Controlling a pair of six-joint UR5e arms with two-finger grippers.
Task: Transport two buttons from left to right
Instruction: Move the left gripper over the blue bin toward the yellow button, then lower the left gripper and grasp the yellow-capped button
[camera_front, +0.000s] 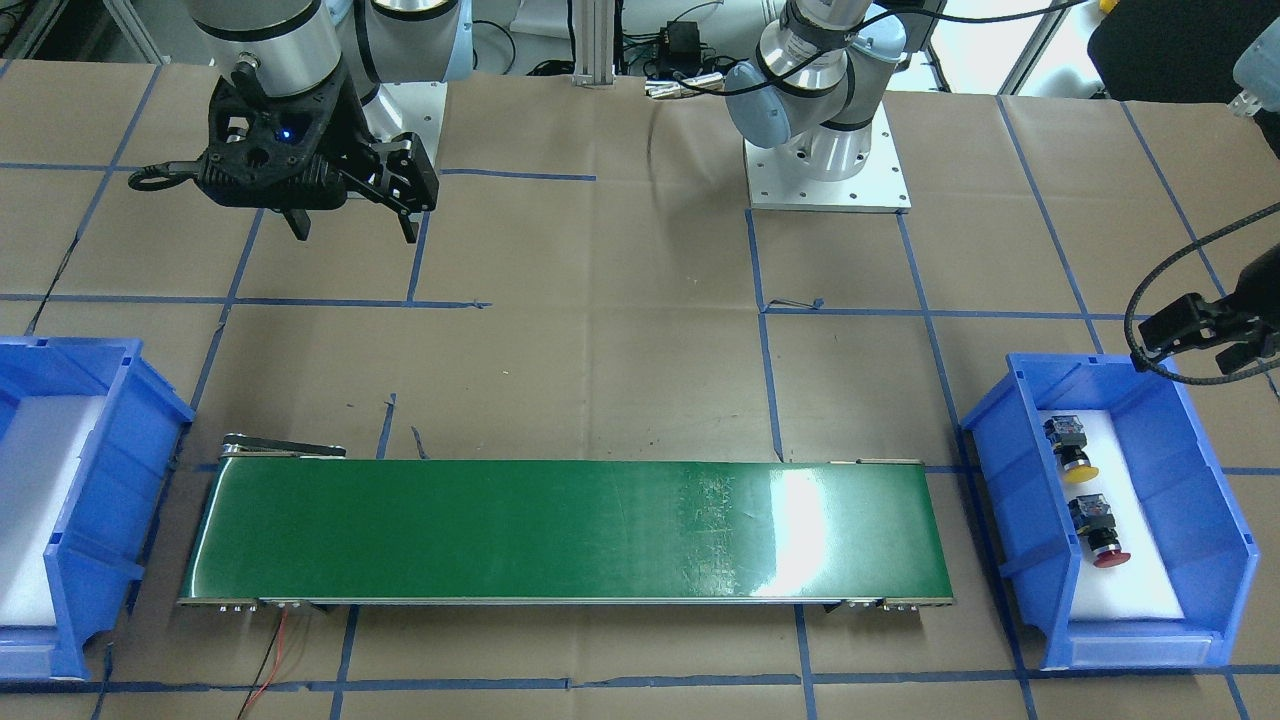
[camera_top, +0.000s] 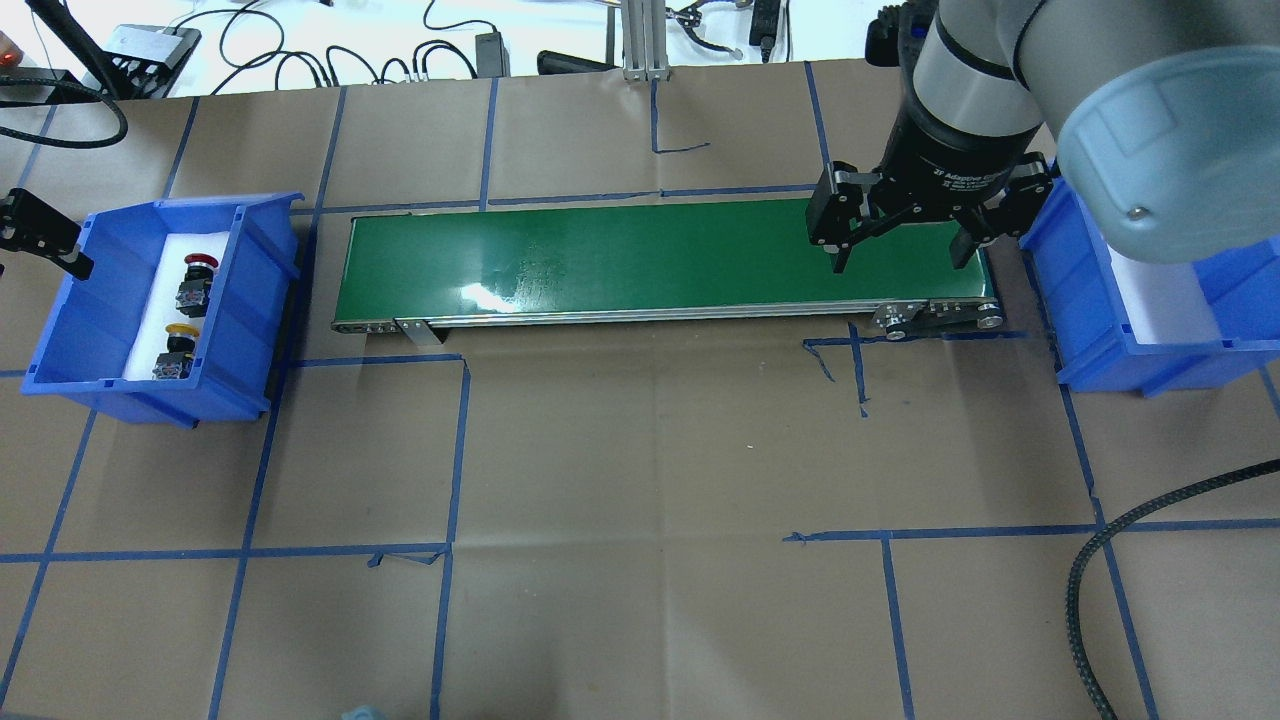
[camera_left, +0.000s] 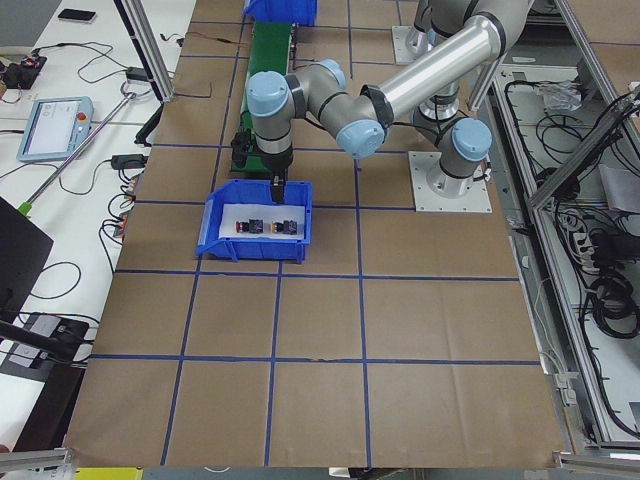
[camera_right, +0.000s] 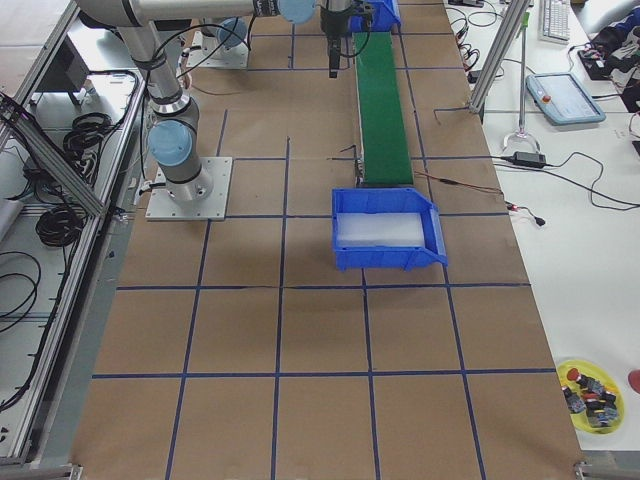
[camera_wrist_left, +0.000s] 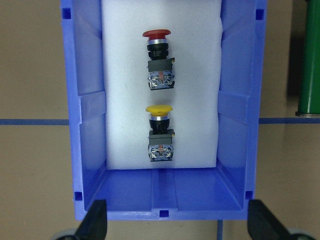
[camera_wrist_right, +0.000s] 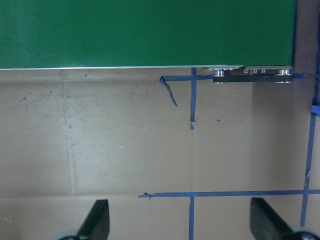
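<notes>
Both the red button (camera_wrist_left: 159, 62) and the yellow button (camera_wrist_left: 160, 132) lie apart on white foam in the blue bin (camera_wrist_left: 82, 125) at the desk's left edge, under my left end effector (camera_wrist_left: 177, 222), spread wide, while my right end effector (camera_wrist_right: 180, 220), likewise spread, hangs near the green belt's (camera_top: 600, 260) right end.

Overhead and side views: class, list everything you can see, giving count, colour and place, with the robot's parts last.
yellow button: one, left bin, on white foam
red button: one, same bin, apart from the yellow one
right bin: one, blue like the left, holds only foam
belt: one, green, between the bins
table: one, brown paper, blue tape grid
dish: one, yellow, table corner, small parts inside
left gripper: one, black, open, above left bin
right gripper: one, black, open, near belt's right end
</notes>
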